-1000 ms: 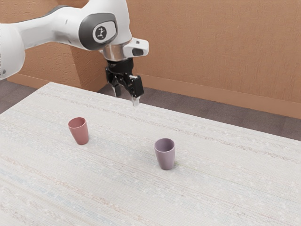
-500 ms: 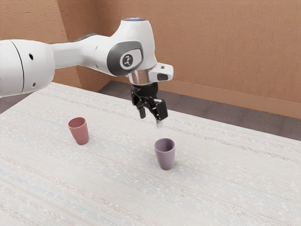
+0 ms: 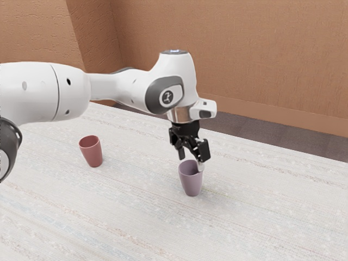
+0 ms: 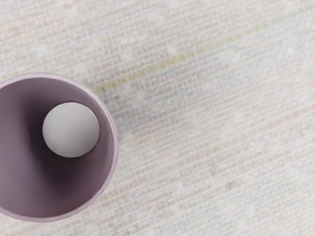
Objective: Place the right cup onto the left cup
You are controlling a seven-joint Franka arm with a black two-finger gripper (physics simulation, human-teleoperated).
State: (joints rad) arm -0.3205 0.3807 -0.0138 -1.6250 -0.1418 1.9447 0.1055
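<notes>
The black two-finger gripper [image 3: 191, 162] has come down from above and from the exterior view's left, and its fingers now stand spread at rim height of the mauve tapered cup [image 3: 191, 181], closed on nothing. The cup is upright just beneath them, one fingertip overlapping its rim; whether they touch, I cannot tell. The dusty-red tapered cup [image 3: 92, 153], upright, lies well apart from the fingers, toward the exterior view's left. Neither cup has moved.
</notes>
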